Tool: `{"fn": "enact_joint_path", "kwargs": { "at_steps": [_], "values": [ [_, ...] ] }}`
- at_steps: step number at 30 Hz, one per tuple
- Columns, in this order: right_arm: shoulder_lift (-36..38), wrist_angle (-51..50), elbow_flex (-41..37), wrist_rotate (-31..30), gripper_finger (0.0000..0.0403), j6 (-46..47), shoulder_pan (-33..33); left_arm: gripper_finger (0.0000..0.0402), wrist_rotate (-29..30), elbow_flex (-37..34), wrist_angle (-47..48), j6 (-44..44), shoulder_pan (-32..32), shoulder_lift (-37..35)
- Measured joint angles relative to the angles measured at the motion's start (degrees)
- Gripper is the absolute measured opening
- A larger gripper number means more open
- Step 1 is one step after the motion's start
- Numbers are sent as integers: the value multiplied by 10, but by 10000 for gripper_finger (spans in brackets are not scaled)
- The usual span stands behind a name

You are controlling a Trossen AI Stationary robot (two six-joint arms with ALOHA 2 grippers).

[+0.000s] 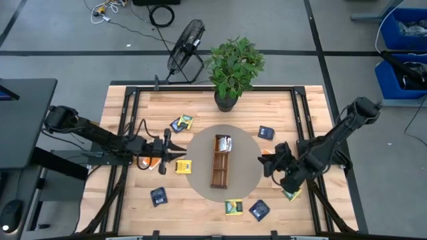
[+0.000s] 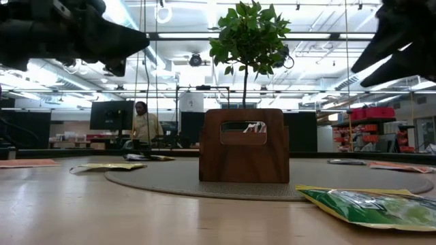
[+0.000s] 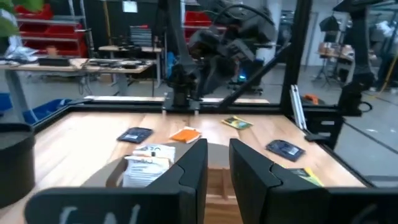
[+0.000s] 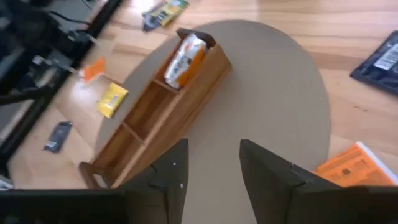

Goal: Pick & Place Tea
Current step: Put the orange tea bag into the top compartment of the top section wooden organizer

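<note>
— Over the round grey mat (image 1: 248,175), what are the two hands doing?
— The left hand (image 1: 175,152) hangs just off the mat's left edge, fingers (image 3: 194,167) a narrow gap apart with nothing between them. The right hand (image 1: 267,162) hovers at the mat's right edge, fingers (image 4: 264,171) parted wider, also empty.
— And the tea?
— Two pale sachets sit in the end compartment of the wooden tray (image 1: 221,161) nearest the potted plant (image 1: 233,67); the tray's other compartments look bare. The rest lie loose on the table (image 1: 200,103): a yellow sachet (image 1: 183,167) at the mat's left rim, an orange sachet (image 1: 151,162) partly hidden under the left hand, a navy and yellow pair (image 1: 181,123) behind them, and a navy sachet (image 1: 159,196) near the front left.
— On the right side?
— A navy sachet (image 1: 266,133) at the back, an orange sachet (image 4: 348,169) just beside the right hand, a green-yellow sachet (image 1: 233,207) and another navy sachet (image 1: 259,210) in front. One more green sachet (image 1: 291,195) is mostly covered by the right arm. In the low view the tray's end wall hides its contents except for a white scrap through the handle slot.
</note>
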State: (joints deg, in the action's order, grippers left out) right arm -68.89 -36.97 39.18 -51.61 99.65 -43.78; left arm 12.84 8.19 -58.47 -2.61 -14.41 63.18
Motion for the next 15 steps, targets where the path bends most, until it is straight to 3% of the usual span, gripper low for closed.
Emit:
{"fn": "enact_joint_path", "kwargs": {
  "at_steps": [7, 15],
  "values": [
    [-45, -19, 0, -54, 153, 88, -60, 69, -2, 0, 145, 6, -10, -130],
    [-74, -78, 0, 48, 153, 227, -62, 69, 0, 0, 340, 25, -10, -315]
  ]
}}
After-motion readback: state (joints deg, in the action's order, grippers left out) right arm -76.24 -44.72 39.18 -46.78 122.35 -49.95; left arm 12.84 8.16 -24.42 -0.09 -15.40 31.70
